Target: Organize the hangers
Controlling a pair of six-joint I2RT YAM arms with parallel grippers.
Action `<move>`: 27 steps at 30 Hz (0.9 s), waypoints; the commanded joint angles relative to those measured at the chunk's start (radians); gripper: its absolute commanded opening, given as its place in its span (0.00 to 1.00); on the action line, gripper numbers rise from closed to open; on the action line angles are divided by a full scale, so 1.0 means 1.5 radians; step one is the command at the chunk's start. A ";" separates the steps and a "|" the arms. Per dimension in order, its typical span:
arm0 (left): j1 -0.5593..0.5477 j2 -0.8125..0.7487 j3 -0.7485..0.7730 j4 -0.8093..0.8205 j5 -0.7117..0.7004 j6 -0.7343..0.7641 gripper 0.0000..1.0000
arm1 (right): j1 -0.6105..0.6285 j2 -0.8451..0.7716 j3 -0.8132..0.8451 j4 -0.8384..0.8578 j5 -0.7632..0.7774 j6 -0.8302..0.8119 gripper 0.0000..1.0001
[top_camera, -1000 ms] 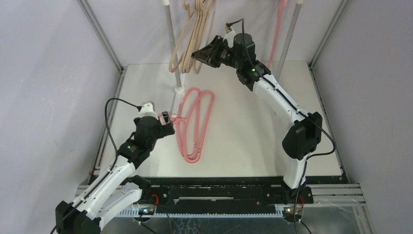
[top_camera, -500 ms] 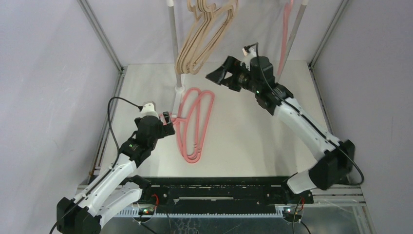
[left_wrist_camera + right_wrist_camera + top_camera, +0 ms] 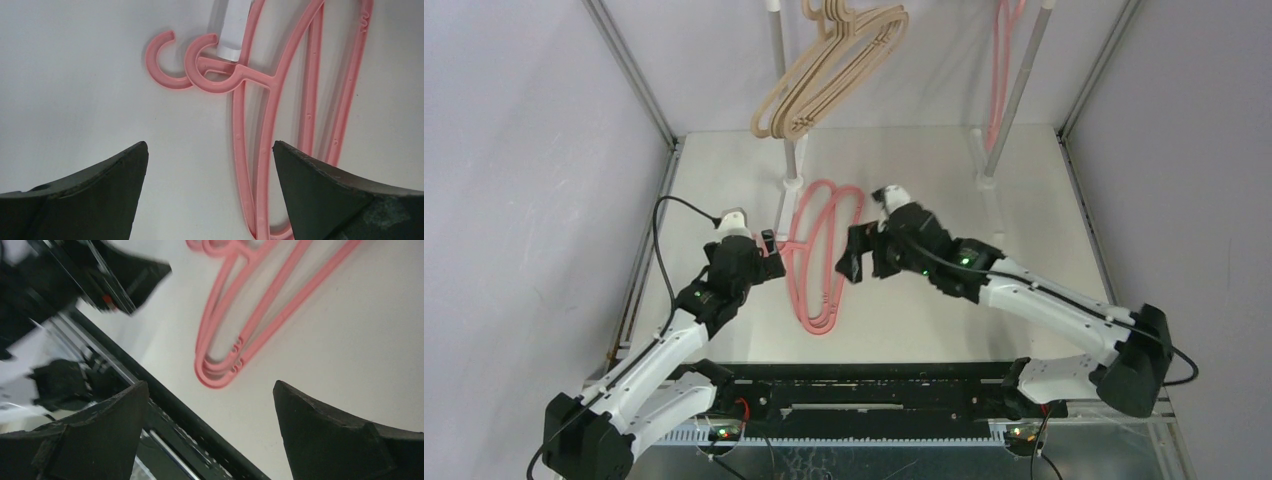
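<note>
Two salmon pink hangers (image 3: 824, 255) lie stacked on the white table, hooks toward the left pole's foot. In the left wrist view their hooks (image 3: 200, 72) lie ahead of my left gripper (image 3: 210, 150), which is open and empty, one pink bar running close to its right finger. My right gripper (image 3: 854, 262) hovers just right of the same hangers, open and empty; its wrist view shows their rounded end (image 3: 220, 372) ahead of the jaws. Several beige hangers (image 3: 824, 80) hang tilted on the rack at the top. Another pink hanger (image 3: 1002, 70) hangs at the upper right.
Two grey rack poles (image 3: 781, 90) (image 3: 1016, 95) rise from white feet (image 3: 791, 183) at the back of the table. Metal frame posts and purple walls close in both sides. A black rail (image 3: 874, 372) runs along the near edge.
My right gripper opened, left the beige hangers on the rack and dropped down toward the table beside the pink hangers. The beige hangers swung to the left. My left arm barely moved.
</note>
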 commanded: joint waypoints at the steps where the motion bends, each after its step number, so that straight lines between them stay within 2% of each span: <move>1: -0.002 -0.002 -0.010 0.015 -0.010 -0.043 0.99 | 0.086 0.056 -0.001 -0.022 0.109 -0.047 1.00; 5: 0.013 0.001 -0.026 0.013 -0.004 -0.064 0.99 | 0.112 0.135 0.009 0.019 0.099 -0.048 1.00; 11: 0.103 -0.020 -0.059 0.007 0.044 -0.079 0.99 | 0.132 0.272 0.097 0.025 0.111 -0.067 1.00; 18: 0.122 -0.071 -0.067 -0.013 0.022 -0.068 0.99 | 0.135 0.405 0.218 0.032 0.112 -0.084 0.97; 23: 0.135 -0.092 -0.079 -0.014 0.022 -0.064 1.00 | 0.133 0.482 0.290 0.012 0.125 -0.087 0.85; 25: 0.136 -0.100 -0.085 -0.010 0.026 -0.070 0.99 | 0.130 0.509 0.309 0.002 0.130 -0.080 0.69; 27: 0.135 -0.115 -0.094 -0.005 0.030 -0.073 0.99 | 0.126 0.536 0.324 -0.004 0.125 -0.069 0.67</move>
